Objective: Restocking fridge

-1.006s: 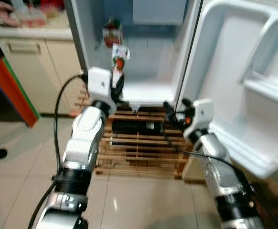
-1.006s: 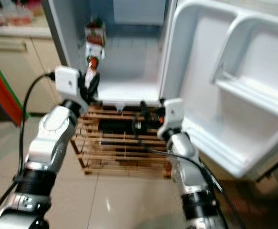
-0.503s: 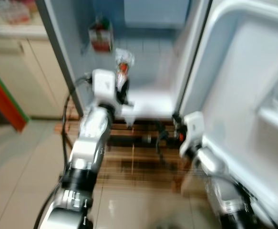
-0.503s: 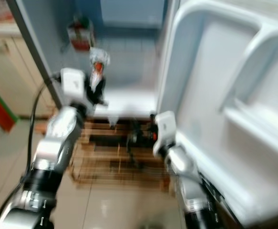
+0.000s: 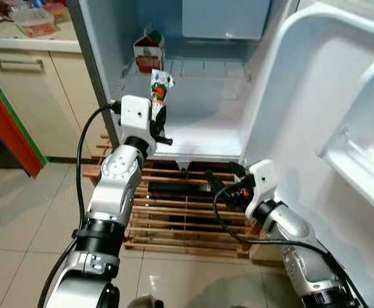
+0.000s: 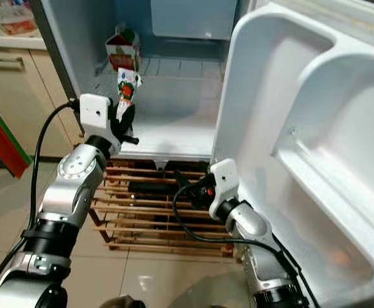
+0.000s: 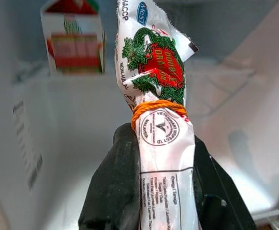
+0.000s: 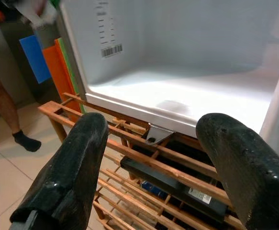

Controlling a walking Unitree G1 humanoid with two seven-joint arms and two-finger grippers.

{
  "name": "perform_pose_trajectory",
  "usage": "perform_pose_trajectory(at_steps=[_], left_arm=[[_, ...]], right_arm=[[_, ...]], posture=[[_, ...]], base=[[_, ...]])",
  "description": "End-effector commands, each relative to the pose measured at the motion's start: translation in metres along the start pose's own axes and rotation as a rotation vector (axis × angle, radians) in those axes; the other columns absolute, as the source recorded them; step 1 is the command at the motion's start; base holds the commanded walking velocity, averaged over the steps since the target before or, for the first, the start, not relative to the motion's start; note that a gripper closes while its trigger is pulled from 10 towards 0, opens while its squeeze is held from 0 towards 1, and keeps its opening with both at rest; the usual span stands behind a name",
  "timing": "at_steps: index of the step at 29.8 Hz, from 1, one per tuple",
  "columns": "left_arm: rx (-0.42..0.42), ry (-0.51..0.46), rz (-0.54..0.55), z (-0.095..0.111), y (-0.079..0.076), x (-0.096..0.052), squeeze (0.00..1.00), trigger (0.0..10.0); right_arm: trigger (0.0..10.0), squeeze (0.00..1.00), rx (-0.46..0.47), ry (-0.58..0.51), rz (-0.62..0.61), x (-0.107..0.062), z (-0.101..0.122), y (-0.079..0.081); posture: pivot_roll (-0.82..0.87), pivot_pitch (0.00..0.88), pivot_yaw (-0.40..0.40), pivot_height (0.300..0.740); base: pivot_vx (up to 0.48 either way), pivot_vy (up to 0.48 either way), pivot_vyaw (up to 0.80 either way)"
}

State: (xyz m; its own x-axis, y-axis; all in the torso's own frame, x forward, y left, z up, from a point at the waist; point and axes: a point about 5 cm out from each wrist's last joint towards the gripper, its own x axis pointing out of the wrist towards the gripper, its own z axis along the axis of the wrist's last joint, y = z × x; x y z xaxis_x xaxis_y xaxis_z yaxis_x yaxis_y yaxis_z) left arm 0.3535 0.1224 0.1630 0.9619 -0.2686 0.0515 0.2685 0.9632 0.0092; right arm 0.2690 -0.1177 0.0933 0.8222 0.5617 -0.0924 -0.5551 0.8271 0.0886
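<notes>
My left gripper (image 5: pixel 158 115) is shut on a white packet (image 7: pixel 159 124) printed with a red and green dragon and tied with an orange rubber band. It holds the packet (image 5: pixel 159 87) upright at the front of the open fridge (image 5: pixel 199 125), just above the white floor. A red and white carton (image 5: pixel 148 52) stands on the wire shelf at the back left, also seen as the carton (image 7: pixel 73 40) behind the packet. My right gripper (image 5: pixel 220 186) is open and low, in front of the fridge's bottom edge, with nothing between its fingers (image 8: pixel 67 177).
A wooden slatted rack (image 5: pixel 187 212) sits on the floor under the fridge with a dark box (image 8: pixel 177 187) on it. The open fridge door (image 5: pixel 328 122) with its shelves stands at right. A counter with cabinets (image 5: pixel 33 83) is at left; a person's leg (image 8: pixel 3 110) stands nearby.
The camera has steadied and shifted. My left gripper has carried the packet forward to the fridge opening. My right gripper has dropped lower beside the rack.
</notes>
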Motion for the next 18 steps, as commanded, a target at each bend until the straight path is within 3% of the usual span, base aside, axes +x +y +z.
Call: perform_pose_trajectory(at_steps=[1,7,14,18], left_arm=[[-0.009,0.008,-0.013,0.003,0.0,0.005,0.0,0.0],[-0.011,0.051,-0.013,-0.002,0.009,0.014,0.0,0.0],[0.032,0.067,-0.009,0.009,0.018,0.035,0.0,0.0],[0.027,0.097,-0.005,0.01,0.015,0.045,0.0,0.0]], right_arm=[[10.0,0.0,-0.002,-0.001,0.002,-0.003,0.003,-0.002],[10.0,0.0,-0.01,0.003,0.024,-0.009,0.006,0.0],[10.0,0.0,-0.022,0.024,0.072,-0.02,0.01,0.0],[10.0,0.0,0.049,-0.006,0.12,-0.026,0.026,0.003]], posture=[[-0.07,0.012,-0.003,0.74],[-0.07,0.007,-0.006,0.74],[-0.1,0.008,-0.007,0.74],[-0.12,0.023,-0.006,0.74]], base=[[0.0,0.0,0.0],[0.0,0.0,0.0],[0.0,0.0,0.0],[0.0,0.0,0.0]])
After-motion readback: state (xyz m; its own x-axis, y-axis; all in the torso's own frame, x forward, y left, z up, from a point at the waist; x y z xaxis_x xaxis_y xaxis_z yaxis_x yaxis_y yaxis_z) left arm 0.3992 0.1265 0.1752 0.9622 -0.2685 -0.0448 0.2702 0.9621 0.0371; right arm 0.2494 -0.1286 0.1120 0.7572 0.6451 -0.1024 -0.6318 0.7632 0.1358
